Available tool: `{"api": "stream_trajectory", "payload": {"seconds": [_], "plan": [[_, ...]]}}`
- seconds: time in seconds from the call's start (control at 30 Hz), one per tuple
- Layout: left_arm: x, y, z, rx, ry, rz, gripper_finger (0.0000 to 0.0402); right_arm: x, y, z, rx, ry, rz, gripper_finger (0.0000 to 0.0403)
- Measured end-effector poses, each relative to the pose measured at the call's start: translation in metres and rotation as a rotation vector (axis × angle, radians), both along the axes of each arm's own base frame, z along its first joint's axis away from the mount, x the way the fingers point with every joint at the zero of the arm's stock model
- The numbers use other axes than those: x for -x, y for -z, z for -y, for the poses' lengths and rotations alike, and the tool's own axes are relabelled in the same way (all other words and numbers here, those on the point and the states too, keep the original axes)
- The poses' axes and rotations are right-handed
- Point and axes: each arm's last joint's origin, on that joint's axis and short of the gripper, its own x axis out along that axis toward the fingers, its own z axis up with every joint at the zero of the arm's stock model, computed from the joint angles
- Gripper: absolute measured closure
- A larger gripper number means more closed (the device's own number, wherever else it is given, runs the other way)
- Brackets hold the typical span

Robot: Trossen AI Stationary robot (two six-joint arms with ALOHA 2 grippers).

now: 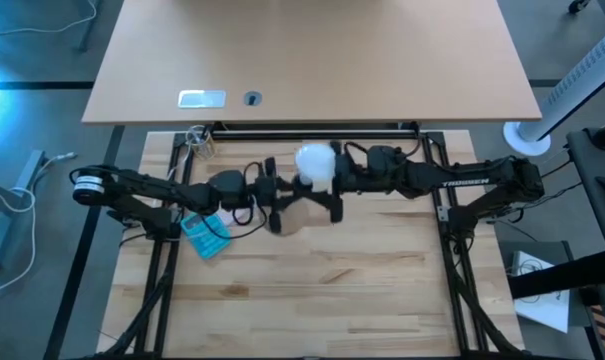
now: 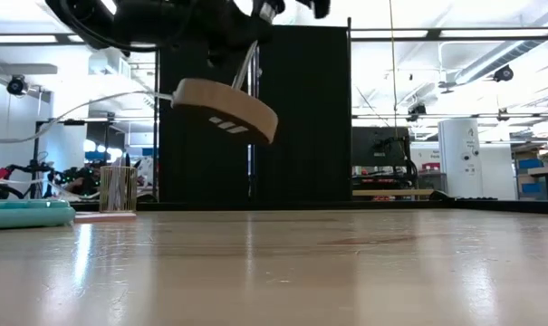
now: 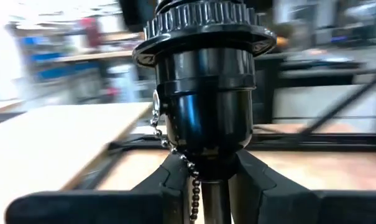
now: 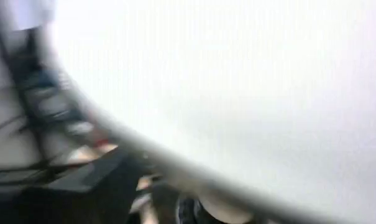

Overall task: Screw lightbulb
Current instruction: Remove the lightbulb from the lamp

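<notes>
The lightbulb (image 1: 315, 165), a white frosted globe, is over the table's far middle and fills my right wrist view (image 4: 237, 93). Beneath it is a black socket (image 3: 203, 87) with a ball chain, on a round wooden disc (image 2: 226, 110). The disc hangs tilted, clear of the table. How the bulb meets the socket is hidden. My left gripper (image 1: 274, 192) reaches in from the left and is shut on the socket. My right gripper (image 1: 330, 185) reaches in from the right, close against the bulb. My left gripper pinches the socket's narrow lower stem (image 3: 215, 186) between its two fingers, which come in level from the table's left. The socket stands upright in the hold, ribbed collar up. Its wooden disc (image 1: 294, 216) is lifted clear of the table and tilted.
A teal object (image 1: 204, 232) lies on the table under the left arm. A small cup of sticks (image 2: 118, 188) stands at the far left. A white cord (image 2: 120, 98) runs off leftward from the disc. A desk (image 1: 312, 60) stands beyond the far edge.
</notes>
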Motion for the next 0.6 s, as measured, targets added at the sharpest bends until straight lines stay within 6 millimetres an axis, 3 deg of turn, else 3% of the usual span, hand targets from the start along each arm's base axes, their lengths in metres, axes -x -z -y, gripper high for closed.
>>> {"api": "stream_trajectory", "payload": {"seconds": [0.23, 0.6], "plan": [[0.0, 0.002, -0.01, -0.046, -0.249, -0.029, 0.034, -0.003, -0.001, 0.009, -0.067, 0.331, 0.07, 0.0065], [-0.012, 0.003, -0.027, -0.092, -0.443, -0.062, 0.034, -0.017, 0.013, 0.019, -0.155, 0.61, 0.122, 0.0095]]}}
